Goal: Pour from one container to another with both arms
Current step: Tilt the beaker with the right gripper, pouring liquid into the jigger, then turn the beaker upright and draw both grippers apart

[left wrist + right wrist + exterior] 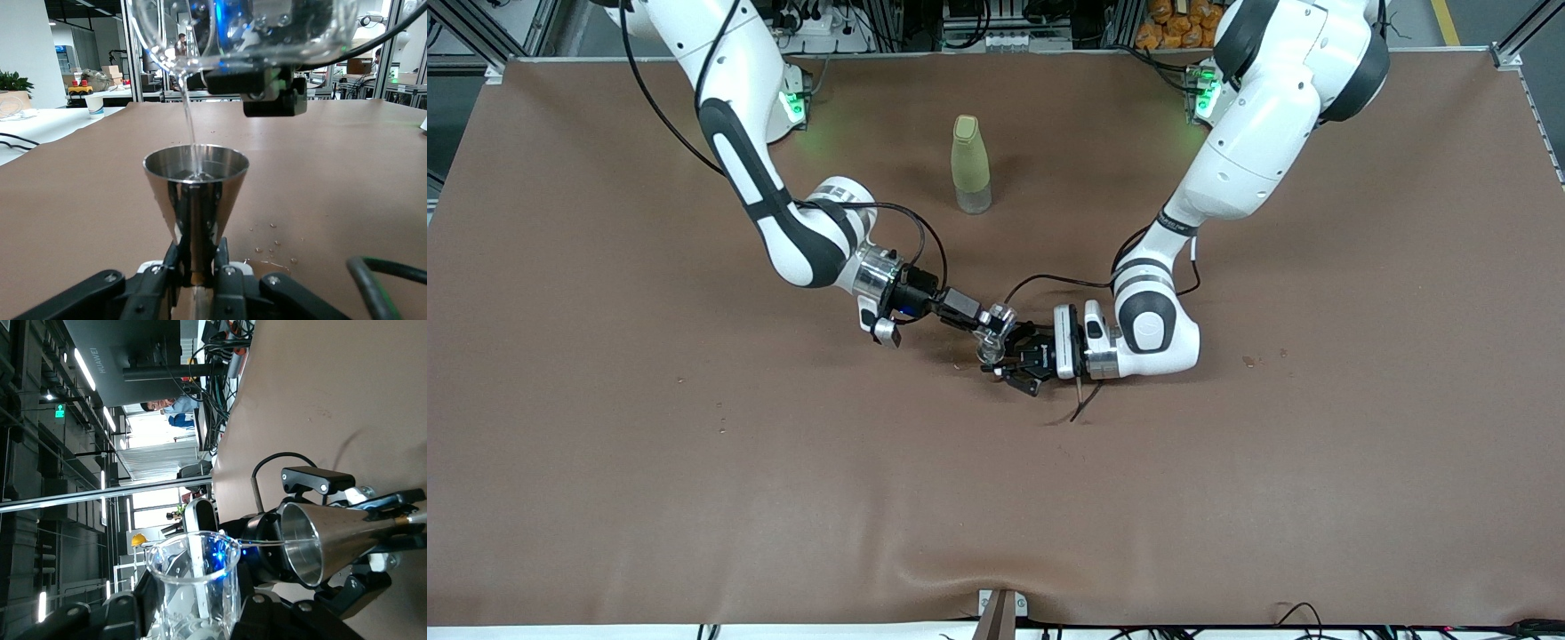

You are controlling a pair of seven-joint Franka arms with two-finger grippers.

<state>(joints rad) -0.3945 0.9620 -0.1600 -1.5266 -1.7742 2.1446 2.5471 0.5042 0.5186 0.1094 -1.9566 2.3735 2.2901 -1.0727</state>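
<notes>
While clear liquid is streamed from the tilted glass cup (253,30), pinched by the right gripper (987,322), into the upright metal cup (195,193) just below, clamped at its waist by the left gripper (195,267), droplets (272,245) seen on the brown table (1227,489), yellow-green bottle (970,164) well apart.

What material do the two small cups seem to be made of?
The tilted cup in the right gripper looks like clear, colourless glass: the background shows through it. The cone-shaped cup in the left gripper looks like polished metal: silvery and mirror-like, probably steel.
</notes>
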